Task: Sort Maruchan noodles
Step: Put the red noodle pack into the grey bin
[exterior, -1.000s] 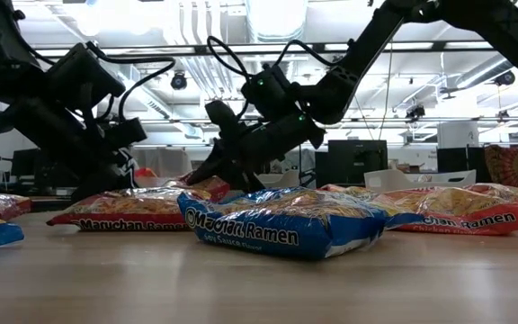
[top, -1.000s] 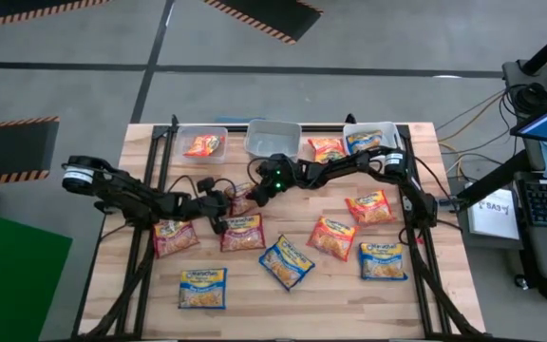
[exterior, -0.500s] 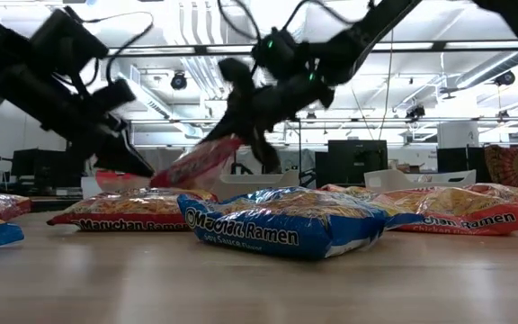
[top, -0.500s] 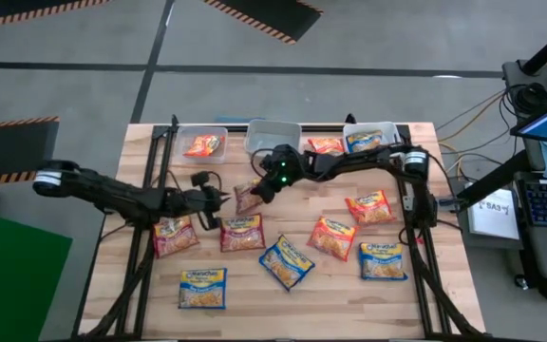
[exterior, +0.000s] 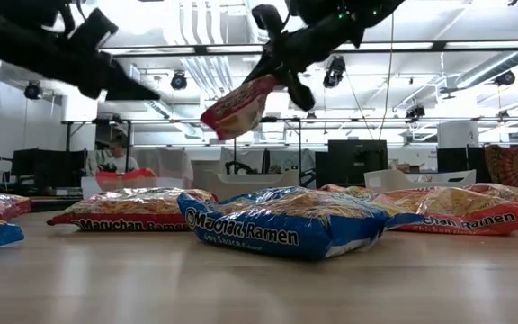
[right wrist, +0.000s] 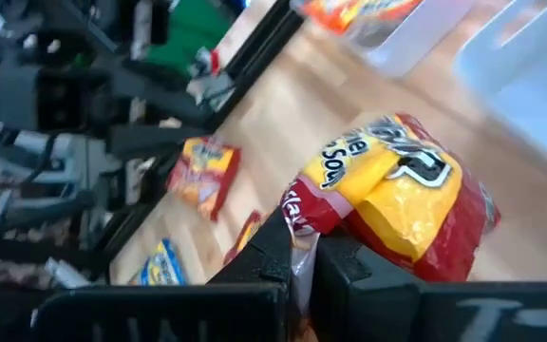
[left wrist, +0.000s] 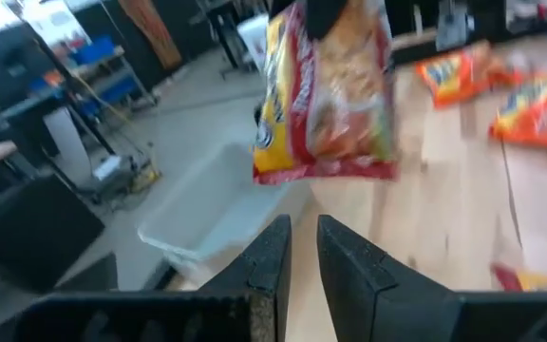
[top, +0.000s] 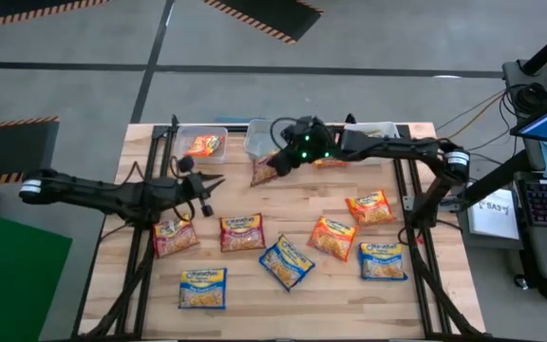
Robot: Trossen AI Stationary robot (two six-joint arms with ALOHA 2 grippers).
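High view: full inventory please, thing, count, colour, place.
Red noodle packet, held: 1, red and yellow, lifted off the table by the middle bin.
Red packets on table: 2, and, left-centre.
Orange packets on table: 3, right-centre and by the right bin.
Blue packets on table: 3, near edge.
Clear bins: 3, far edge; left bin holds an orange packet, middle bin looks empty, right bin mostly hidden by the arm.
Table: 1, light wood.
Left gripper: fingers shut, empty, left-centre.
Right gripper: fingers shut on the held packet.
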